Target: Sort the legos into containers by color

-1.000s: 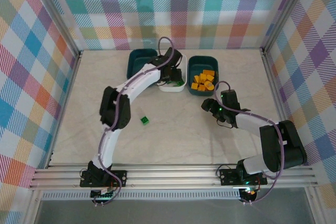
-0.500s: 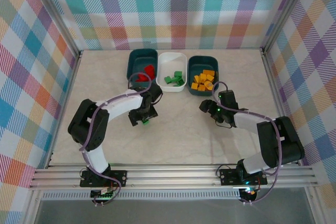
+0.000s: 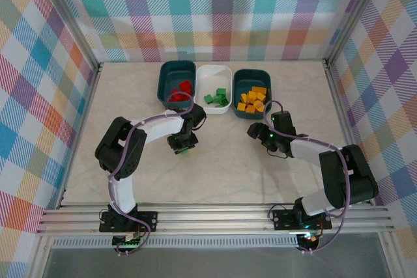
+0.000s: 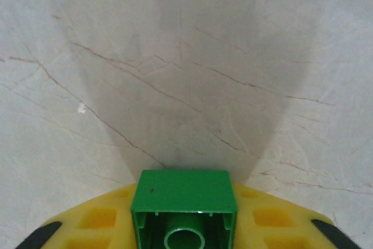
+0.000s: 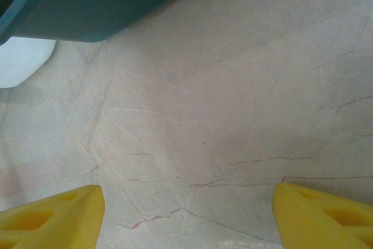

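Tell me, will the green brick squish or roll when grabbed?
Probably not squishy: the green brick looks like hard, hollow plastic, so likely light. Its flat sides should stop it rolling. Its smooth surface might slip between the yellow fingers.

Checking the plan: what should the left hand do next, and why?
Probably lift straight up: the left hand looks closed on the green brick on the table, and the other green bricks lie in the white tub.
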{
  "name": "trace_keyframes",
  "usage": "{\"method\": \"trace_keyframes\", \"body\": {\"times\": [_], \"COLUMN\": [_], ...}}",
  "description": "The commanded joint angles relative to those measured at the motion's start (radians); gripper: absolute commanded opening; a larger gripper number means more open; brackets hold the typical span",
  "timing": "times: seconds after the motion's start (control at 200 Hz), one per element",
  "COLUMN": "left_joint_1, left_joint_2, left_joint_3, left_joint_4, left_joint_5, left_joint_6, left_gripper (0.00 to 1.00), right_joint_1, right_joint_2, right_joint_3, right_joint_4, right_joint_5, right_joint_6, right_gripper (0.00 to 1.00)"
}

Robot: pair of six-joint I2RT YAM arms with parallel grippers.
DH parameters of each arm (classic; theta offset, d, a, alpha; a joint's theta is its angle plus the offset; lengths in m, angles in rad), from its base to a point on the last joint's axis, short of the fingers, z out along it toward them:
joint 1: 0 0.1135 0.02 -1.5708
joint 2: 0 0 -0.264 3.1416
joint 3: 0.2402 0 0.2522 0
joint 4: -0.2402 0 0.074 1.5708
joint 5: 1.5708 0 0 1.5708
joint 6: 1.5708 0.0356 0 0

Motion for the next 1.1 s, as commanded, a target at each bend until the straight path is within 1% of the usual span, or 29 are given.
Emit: {"method": "trace_keyframes", "body": {"times": [0.0,0.145,0.31,0.395,0.485,0.56,0.62,0.715,0.815,1.015,1.095], "left_joint_1": [0.003,0.004,0.010,0.018,0.029,0.039,0.050,0.061,0.065,0.064,0.067], "left_joint_2": [0.010,0.054,0.174,0.254,0.370,0.464,0.522,0.582,0.611,0.612,0.612], "left_joint_3": [0.084,0.293,0.577,0.718,0.900,1.037,1.114,1.173,1.196,1.199,1.202], "left_joint_4": [0.009,-0.016,-0.042,-0.034,-0.064,-0.089,-0.094,-0.073,-0.069,-0.061,-0.063], "left_joint_5": [-0.064,-0.081,-0.070,-0.020,0.027,0.064,0.096,0.150,0.176,0.172,0.165], "left_joint_6": [0.043,0.134,0.239,0.296,0.344,0.361,0.370,0.378,0.383,0.408,0.406], "left_gripper": [0.27,0.24,0.22,0.23,0.23,0.23,0.23,0.24,0.24,0.29,0.33], "right_joint_1": [0.007,0.007,0.007,0.007,0.007,0.007,0.007,0.007,0.006,0.007,0.006], "right_joint_2": [-0.012,-0.018,-0.016,-0.020,-0.023,-0.023,-0.021,-0.021,-0.020,-0.018,-0.020], "right_joint_3": [0.021,0.020,0.021,0.019,0.020,0.018,0.018,0.018,0.018,0.020,0.017], "right_joint_4": [0.006,0.003,0.000,-0.001,-0.001,0.003,0.003,0.003,0.004,0.005,0.004], "right_joint_5": [-0.003,0.011,0.018,0.018,0.016,0.013,0.013,0.013,0.012,0.007,0.007], "right_joint_6": [0.001,-0.002,-0.004,-0.005,-0.002,0.000,0.000,0.001,0.001,0.003,0.004], "right_gripper": [0.76,0.76,0.75,0.76,0.75,0.75,0.75,0.75,0.75,0.75,0.76]}}
